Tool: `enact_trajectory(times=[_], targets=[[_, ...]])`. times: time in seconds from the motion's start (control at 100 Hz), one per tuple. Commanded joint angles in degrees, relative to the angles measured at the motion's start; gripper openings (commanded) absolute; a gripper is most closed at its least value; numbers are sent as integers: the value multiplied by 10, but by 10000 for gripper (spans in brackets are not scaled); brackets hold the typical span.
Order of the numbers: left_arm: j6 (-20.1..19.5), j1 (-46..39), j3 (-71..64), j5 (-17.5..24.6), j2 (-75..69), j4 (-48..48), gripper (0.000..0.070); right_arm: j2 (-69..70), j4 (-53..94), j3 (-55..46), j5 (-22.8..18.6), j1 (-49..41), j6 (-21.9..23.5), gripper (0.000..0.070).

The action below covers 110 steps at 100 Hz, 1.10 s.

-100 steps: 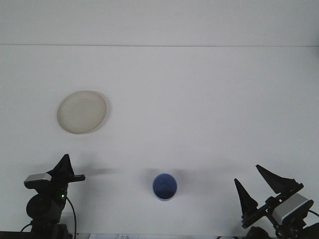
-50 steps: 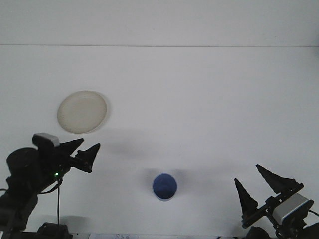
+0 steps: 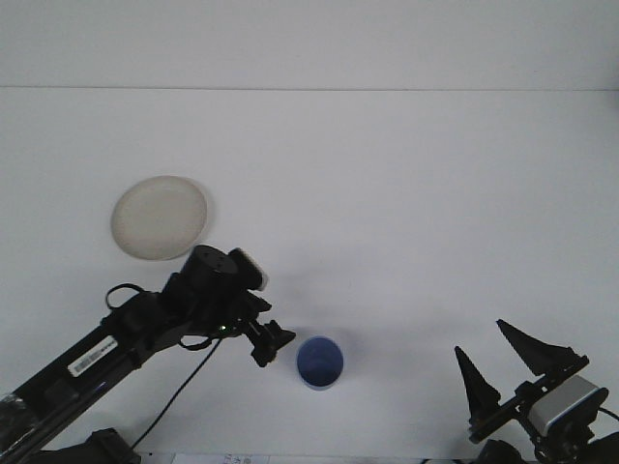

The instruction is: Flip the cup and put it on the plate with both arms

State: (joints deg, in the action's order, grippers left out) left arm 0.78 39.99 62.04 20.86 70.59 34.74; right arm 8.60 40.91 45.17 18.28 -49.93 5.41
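A blue cup (image 3: 319,362) stands on the white table near the front edge, seen from above. A cream plate (image 3: 159,217) lies flat at the left, farther back. My left arm reaches in from the lower left, and its gripper (image 3: 274,345) is open just left of the cup, fingertips close to the rim with nothing between them. My right gripper (image 3: 489,349) is open at the lower right corner, well to the right of the cup and holding nothing.
The white table (image 3: 387,213) runs back to a wall line at the top. The left arm's body (image 3: 126,333) and its cable lie across the space between the plate and the front edge.
My left arm has swung from the lower left corner rightward, bringing its open gripper right beside the cup. The right gripper, cup and plate have not moved.
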Motion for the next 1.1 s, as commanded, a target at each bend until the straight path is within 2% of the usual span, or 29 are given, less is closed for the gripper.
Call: enact_trajectory(times=[0.0, 0.1, 0.51, 0.74, 0.8, 0.96, 1.06, 1.09], targets=[[-21, 26, 16, -21, 27, -4, 506, 0, -6, 2, 2, -7, 1, 506], [-23, 52, 27, -38, 61, -9, 506, 0, -6, 2, 2, -7, -2, 506], [-32, 92, 43, -63, 153, -23, 506, 0, -2, 1, 2, -7, -3, 505], [-32, 106, 43, -63, 188, -35, 492, 0, -2, 1, 3, -7, -3, 505], [-32, 110, 43, -63, 194, -35, 431, 0, -1, 1, 10, -7, -3, 505], [-47, 122, 43, -63, 196, -35, 119, 0, 2, 1, 14, -7, -3, 505], [-54, 127, 43, -63, 196, -33, 3, 0, 3, 1, 14, -7, -3, 505], [-54, 128, 43, -63, 196, -32, 4, 0, 3, 1, 14, -7, -3, 505]])
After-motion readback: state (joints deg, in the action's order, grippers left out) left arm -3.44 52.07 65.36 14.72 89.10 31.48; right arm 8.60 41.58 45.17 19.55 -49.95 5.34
